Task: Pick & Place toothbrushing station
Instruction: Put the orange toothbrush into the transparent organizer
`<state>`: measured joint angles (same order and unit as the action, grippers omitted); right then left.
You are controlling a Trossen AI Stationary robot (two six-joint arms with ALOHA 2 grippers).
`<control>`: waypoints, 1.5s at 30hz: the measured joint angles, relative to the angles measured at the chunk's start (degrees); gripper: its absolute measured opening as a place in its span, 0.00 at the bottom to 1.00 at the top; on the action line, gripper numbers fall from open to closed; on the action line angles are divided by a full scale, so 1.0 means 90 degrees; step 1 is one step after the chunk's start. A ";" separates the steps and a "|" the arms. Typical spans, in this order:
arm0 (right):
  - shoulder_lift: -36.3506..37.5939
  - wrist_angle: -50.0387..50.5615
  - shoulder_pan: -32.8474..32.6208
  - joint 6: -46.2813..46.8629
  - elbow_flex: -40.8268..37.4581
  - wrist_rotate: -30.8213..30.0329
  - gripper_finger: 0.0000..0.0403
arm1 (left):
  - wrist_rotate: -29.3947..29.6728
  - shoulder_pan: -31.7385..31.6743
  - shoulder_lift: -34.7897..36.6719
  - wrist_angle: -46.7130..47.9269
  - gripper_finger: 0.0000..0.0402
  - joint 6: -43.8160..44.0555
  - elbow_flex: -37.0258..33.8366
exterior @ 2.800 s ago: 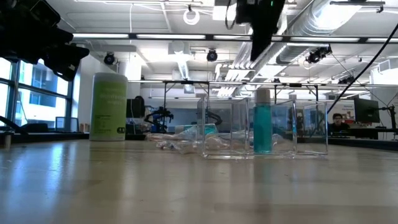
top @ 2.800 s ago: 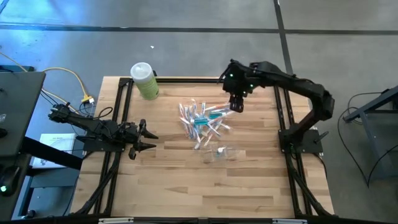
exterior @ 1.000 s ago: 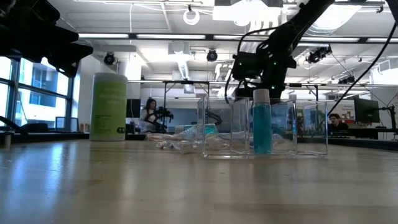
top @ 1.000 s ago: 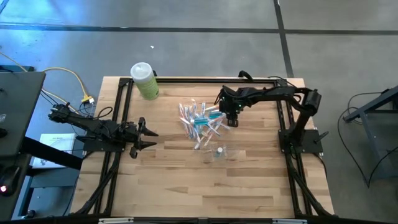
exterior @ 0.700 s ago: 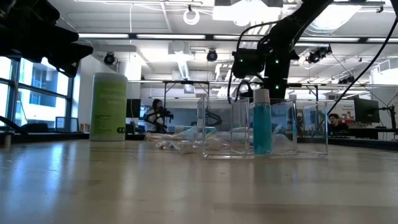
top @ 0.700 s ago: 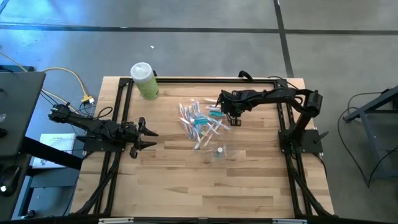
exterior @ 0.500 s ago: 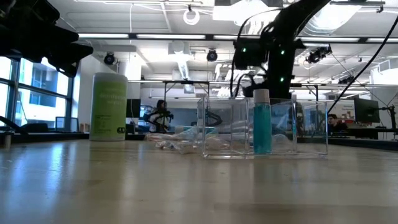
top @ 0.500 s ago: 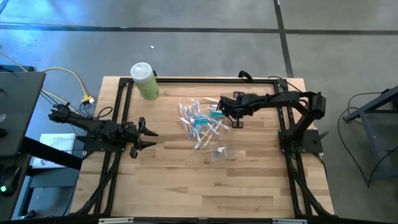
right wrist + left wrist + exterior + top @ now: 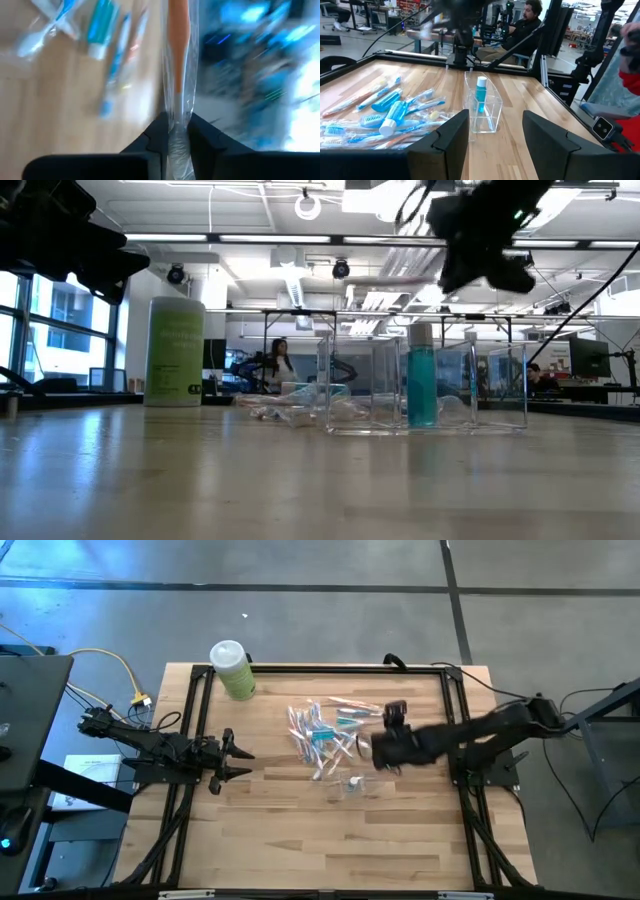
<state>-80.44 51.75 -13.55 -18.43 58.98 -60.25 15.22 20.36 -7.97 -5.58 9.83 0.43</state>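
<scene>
Orange item: wrapped toothbrush (image 9: 178, 55) with orange handle, in clear plastic sleeve, clamped between the right gripper (image 9: 174, 131) fingers, sticking out forward past the fingertips (right wrist view).
Right gripper: closed on that wrapped brush; in the high view the arm (image 9: 470, 735) reaches in from the table's right side, gripper head just right of the pile, above the table; in the low view it shows up high, off the tabletop.
Left gripper (image 9: 238, 760): fingers spread apart, holding nothing, waiting at the table's left edge, well apart from the pile.
Toothbrush pile (image 9: 325, 735): loose heap of wrapped brushes and teal tubes in the table's middle; teal and orange parts show (left wrist view gives teal ones clearest (image 9: 387, 107)).
Clear holder (image 9: 355, 783): small see-through plastic box, just in front of the pile toward the table's near edge; upright, one teal tube with white cap standing inside (image 9: 481, 94); in the low view it sits on the wood (image 9: 425, 388), apart from the pile.
Green bottle (image 9: 232, 669): light green, white cap, upright at the back-left corner of the table, well away from the pile.
Table (image 9: 280, 830): light wood top, black frame rails around it.
Background: people beyond the table (one seated person (image 9: 522, 27) in the left wrist view).
</scene>
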 joint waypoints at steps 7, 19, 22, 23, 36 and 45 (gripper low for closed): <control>-0.0161 -0.1685 -0.1339 -0.2627 0.0000 -0.1893 0.11 | 0.0000 0.0000 -0.0001 -0.0002 0.45 0.0007 0.0000; -0.0385 -0.3219 -0.1466 -0.4562 0.0003 -0.1534 0.11 | 0.0000 0.0000 0.0000 -0.0004 0.45 0.0004 0.0000; -0.0388 -0.3649 -0.1362 -0.4883 0.0004 -0.1249 0.12 | 0.0000 0.0000 -0.0002 0.0000 0.45 0.0004 0.0000; -0.0391 -0.3884 -0.1331 -0.5090 0.0002 -0.1126 0.12 | 0.0000 0.0000 0.0000 0.0000 0.45 0.0004 0.0000; -0.0386 -0.7901 -0.1356 -0.9321 0.0002 0.1114 0.12 | 0.0000 0.0000 -0.0001 0.0002 0.45 0.0002 0.0000; -0.0386 -0.7729 -0.1474 -0.9623 0.0123 0.1162 0.12 | 0.0000 0.0000 -0.0001 0.0045 0.45 0.0007 0.0000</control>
<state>-83.91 -17.81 -26.82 -105.04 60.09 -49.79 15.22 20.36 -7.99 -5.18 9.89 0.43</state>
